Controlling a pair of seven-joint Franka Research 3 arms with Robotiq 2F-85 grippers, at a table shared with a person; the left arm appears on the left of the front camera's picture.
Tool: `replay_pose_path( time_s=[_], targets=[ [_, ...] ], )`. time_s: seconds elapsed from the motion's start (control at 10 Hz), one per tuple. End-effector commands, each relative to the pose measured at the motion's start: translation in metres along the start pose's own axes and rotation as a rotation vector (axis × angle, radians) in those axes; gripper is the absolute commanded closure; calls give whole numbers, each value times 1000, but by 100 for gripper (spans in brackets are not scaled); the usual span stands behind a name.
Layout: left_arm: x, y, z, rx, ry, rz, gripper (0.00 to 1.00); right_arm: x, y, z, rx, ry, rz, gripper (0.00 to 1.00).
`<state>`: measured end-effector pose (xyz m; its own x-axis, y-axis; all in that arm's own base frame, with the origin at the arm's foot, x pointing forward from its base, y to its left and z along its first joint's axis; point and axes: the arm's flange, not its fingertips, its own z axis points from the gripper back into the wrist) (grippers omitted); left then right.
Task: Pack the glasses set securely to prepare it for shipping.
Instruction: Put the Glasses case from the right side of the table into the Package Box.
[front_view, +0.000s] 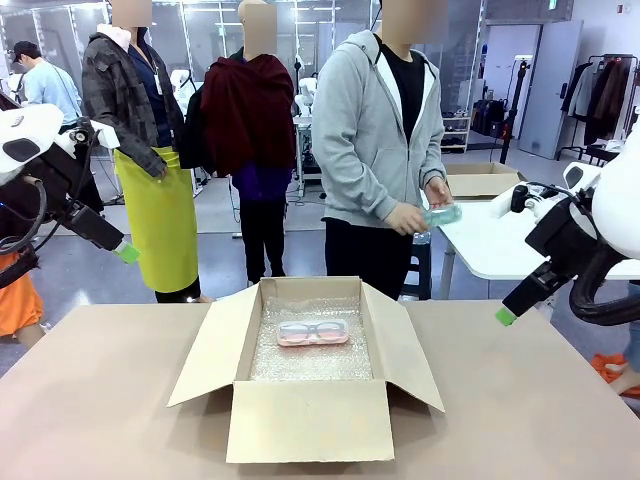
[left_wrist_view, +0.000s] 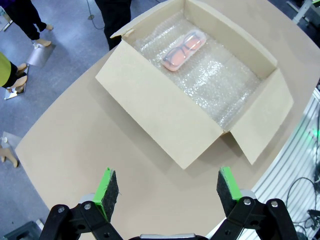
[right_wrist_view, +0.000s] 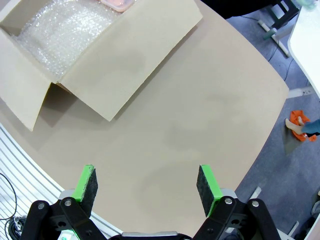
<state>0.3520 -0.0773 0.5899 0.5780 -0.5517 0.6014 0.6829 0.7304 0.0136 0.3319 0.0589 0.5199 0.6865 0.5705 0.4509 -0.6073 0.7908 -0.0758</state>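
1. Two cases made up the set in the front view. The pale pink oblong glasses case (front_view: 313, 333) lay flat on the clear bubble wrap (front_view: 310, 368) lining the open brown cardboard box (front_view: 308, 420). The mint green glasses case (front_view: 443, 214) sat in the person's hands (front_view: 408, 218) beyond the table's far edge. The left gripper (front_view: 126, 251) and right gripper (front_view: 507, 316) hung raised at either side. The mint case would likely pack best laid flat beside the pink one, on the padding, clear of the walls.
2. In the left wrist view, the left gripper (left_wrist_view: 167, 187) held its jaws spread, empty, above the tan table (left_wrist_view: 75, 150). The pink case (left_wrist_view: 183, 50) lay towards one end of the box (left_wrist_view: 165, 120), with the wrap beside it bare.
3. In the right wrist view, the right gripper (right_wrist_view: 147, 182) also had its jaws spread and gripped nothing. The box (right_wrist_view: 125, 55) stood with its flaps open, a corner of the pink case (right_wrist_view: 117, 4) at the top edge.
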Motion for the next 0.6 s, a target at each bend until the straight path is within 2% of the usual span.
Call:
replay_pose_path(
  time_s=[0.0, 0.5],
  targets=[
    [1, 1, 3, -5, -8, -8, 0, 1, 1, -1, -3, 3, -1, 0],
    [1, 1, 3, -5, -8, -8, 0, 1, 1, -1, -3, 3, -1, 0]
  ],
)
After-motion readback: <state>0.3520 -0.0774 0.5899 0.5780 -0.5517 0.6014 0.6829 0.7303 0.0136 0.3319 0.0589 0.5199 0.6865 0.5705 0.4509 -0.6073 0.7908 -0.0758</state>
